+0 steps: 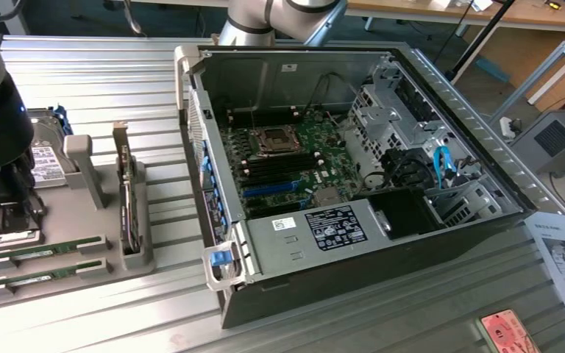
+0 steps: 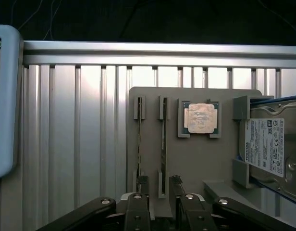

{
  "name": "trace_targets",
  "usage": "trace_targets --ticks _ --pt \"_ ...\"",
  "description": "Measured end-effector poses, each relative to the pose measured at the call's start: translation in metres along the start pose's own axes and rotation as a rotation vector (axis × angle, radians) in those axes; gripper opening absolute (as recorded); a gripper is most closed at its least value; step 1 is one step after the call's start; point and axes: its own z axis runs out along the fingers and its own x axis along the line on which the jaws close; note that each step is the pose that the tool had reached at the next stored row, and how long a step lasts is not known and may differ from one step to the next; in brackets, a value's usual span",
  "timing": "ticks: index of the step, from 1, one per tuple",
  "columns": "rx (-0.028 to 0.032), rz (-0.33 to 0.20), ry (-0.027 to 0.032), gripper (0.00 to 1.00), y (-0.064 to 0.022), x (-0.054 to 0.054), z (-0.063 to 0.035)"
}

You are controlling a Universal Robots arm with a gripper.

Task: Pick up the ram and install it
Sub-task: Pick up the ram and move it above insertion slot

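Jaws spread astride one ram point(image 2: 163, 144) | grey tray point(image 2: 196, 163) holds second stick point(image 2: 140, 144), processor point(image 2: 202, 118), hard drive point(image 2: 270, 149)

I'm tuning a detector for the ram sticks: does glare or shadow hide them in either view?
Wrist view: the ridged table glares brightly, yet the two ram sticks read as dark edge-on lines against the evenly lit grey tray. Exterior view: no glare on them; shadow sits inside the computer case.

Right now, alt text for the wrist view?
Open claw hangs over a grey holder, lined up on one edge-on ram stick; a second stick stands in the next slot. A silver processor chip and a hard drive share the holder, on a ribbed metal table.
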Motion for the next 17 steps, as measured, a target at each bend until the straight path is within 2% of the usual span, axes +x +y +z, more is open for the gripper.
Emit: trace_targets --ticks 17 --pt "0.0 0.0 0.0 0.31 -0.0006 0.006 0.0154"
